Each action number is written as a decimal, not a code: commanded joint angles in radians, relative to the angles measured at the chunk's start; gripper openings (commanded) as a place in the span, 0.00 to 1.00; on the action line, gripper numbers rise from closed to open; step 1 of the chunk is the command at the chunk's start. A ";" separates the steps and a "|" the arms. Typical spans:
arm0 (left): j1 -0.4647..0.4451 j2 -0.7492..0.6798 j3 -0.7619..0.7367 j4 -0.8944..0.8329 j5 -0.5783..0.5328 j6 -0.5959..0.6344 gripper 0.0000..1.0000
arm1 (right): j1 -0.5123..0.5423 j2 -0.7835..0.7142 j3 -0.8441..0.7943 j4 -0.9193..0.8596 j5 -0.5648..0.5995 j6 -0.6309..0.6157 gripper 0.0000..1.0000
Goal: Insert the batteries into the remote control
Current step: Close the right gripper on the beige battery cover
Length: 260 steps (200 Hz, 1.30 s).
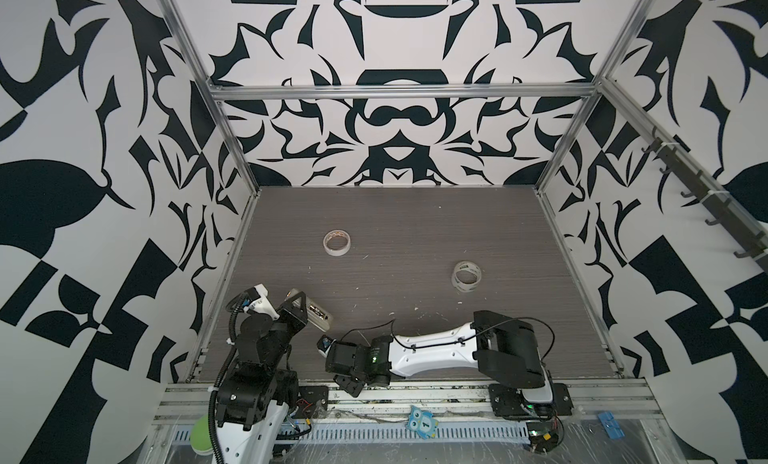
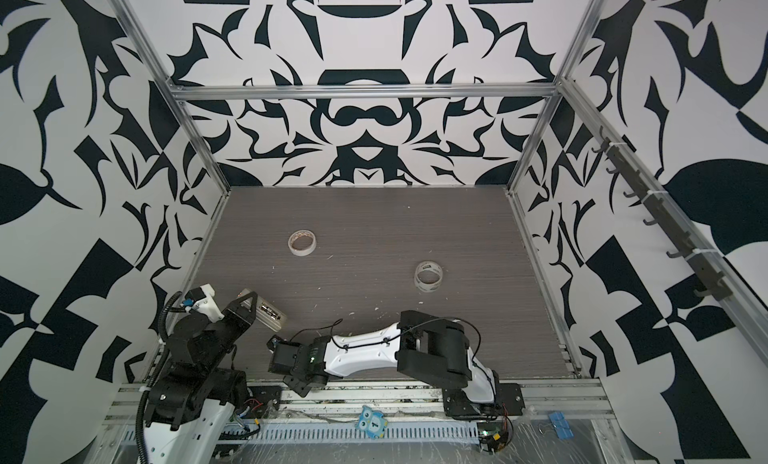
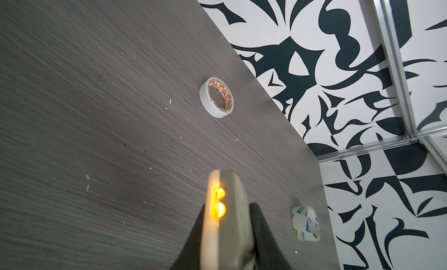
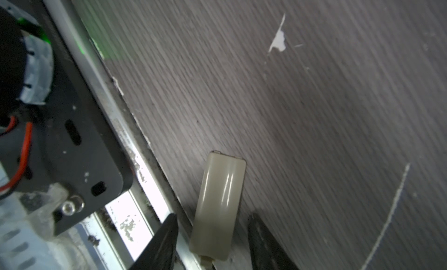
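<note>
While the left claw (image 3: 227, 215) clamps the remote control (image 3: 233, 235) edge-on, the batteries (image 3: 219, 203) show only as two glaring yellow blurs in its open back. The right claw (image 4: 212, 216) stands open astride a beige cover (image 4: 221, 184) at the table (image 4: 314, 111) edge, and contact with it is hard to judge.

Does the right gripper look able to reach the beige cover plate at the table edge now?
Probably yes. The right gripper stands open astride the beige cover plate, and nothing lies on it. The metal rail under one finger may hinder closing.
</note>
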 commanded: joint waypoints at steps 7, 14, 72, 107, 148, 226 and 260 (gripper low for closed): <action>0.000 -0.015 0.007 -0.010 -0.004 -0.009 0.00 | 0.005 -0.007 0.031 -0.018 0.006 -0.005 0.48; 0.000 -0.015 0.007 -0.011 -0.002 -0.009 0.00 | 0.006 -0.005 0.030 -0.018 0.005 -0.006 0.47; 0.000 -0.019 -0.001 -0.005 -0.001 -0.015 0.00 | 0.005 -0.005 0.026 -0.026 0.016 -0.006 0.41; 0.000 -0.019 -0.001 -0.006 -0.001 -0.015 0.00 | 0.006 -0.007 0.025 -0.032 0.025 -0.008 0.38; -0.001 -0.021 0.000 -0.007 -0.002 -0.015 0.00 | 0.006 -0.014 0.020 -0.035 0.035 -0.011 0.34; 0.000 -0.020 0.000 -0.006 0.002 -0.015 0.00 | 0.006 -0.042 -0.007 -0.023 0.063 -0.025 0.25; 0.000 -0.020 0.000 -0.005 0.010 -0.011 0.00 | 0.006 -0.066 -0.026 -0.009 0.076 -0.029 0.21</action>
